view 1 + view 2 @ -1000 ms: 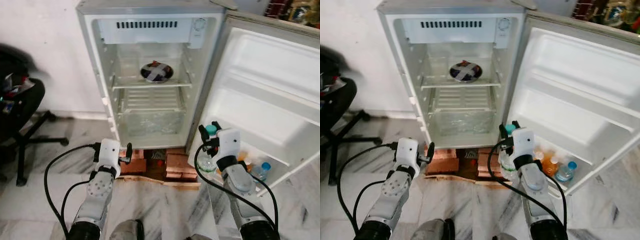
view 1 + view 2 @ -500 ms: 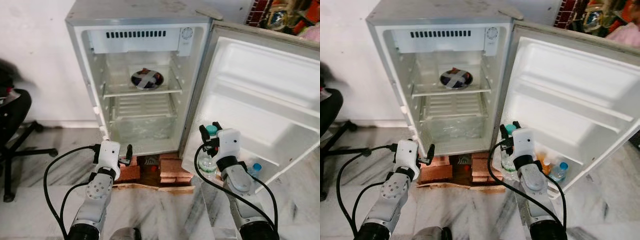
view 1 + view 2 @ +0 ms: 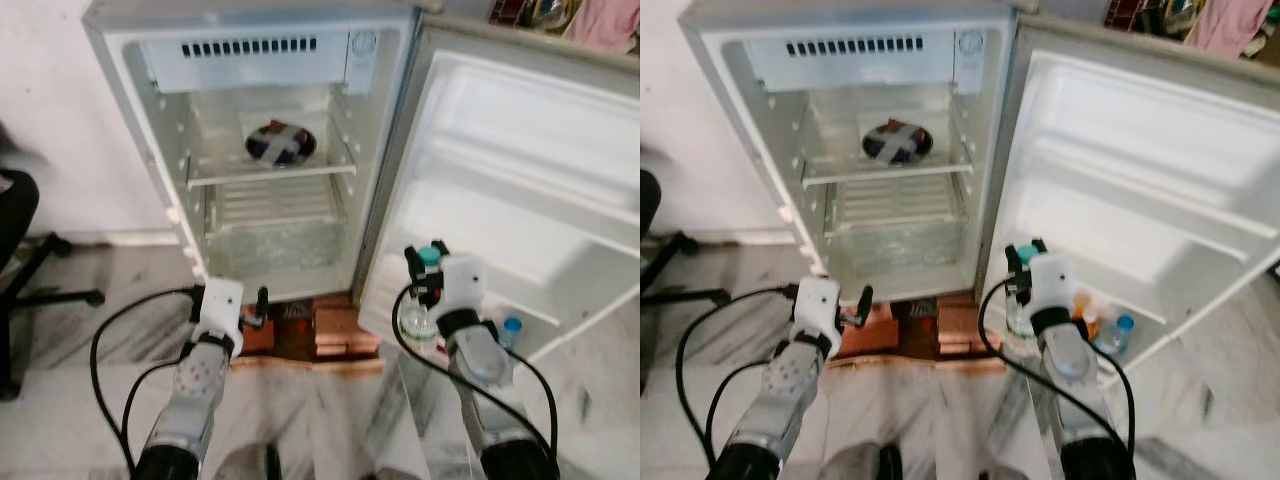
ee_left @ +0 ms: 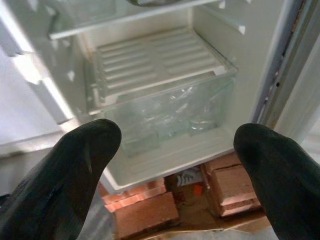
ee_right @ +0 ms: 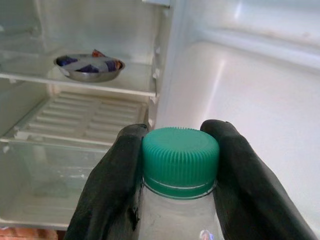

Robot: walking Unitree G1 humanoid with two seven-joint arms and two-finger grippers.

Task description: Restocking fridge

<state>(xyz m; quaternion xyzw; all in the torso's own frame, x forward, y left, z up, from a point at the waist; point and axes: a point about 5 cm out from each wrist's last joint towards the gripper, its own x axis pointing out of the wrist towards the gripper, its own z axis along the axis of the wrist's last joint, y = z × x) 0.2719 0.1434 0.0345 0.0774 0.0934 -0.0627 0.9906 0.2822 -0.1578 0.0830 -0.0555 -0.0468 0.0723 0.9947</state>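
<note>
Water bottle [image 5: 180, 200] with green cap [image 5: 180, 161], pinched at the neck by the right hand [image 3: 1026, 262], carried upright just before the open fridge [image 3: 180, 150] and its door [image 3: 540, 170]. Carrying step, by the look of it; next, probably a forward reach to the door's bottom rack [image 3: 1140, 335], beside an orange bottle [image 3: 1081, 312] and a blue-capped one [image 3: 1113, 333]. Upper shelf: steel bowl [image 3: 280, 143] of wrapped items. Left hand [image 3: 258, 305] spread, holding nothing, low before the crisper drawer [image 4: 165, 117].

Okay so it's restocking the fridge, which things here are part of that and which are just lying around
Part of the job:
- fridge, door open
- green-capped bottle, held by the right gripper
- bottles in the door shelf
- left gripper, open, holding nothing

Just lying about:
- steel bowl on the upper shelf
- bricks under the fridge
- office chair
</note>
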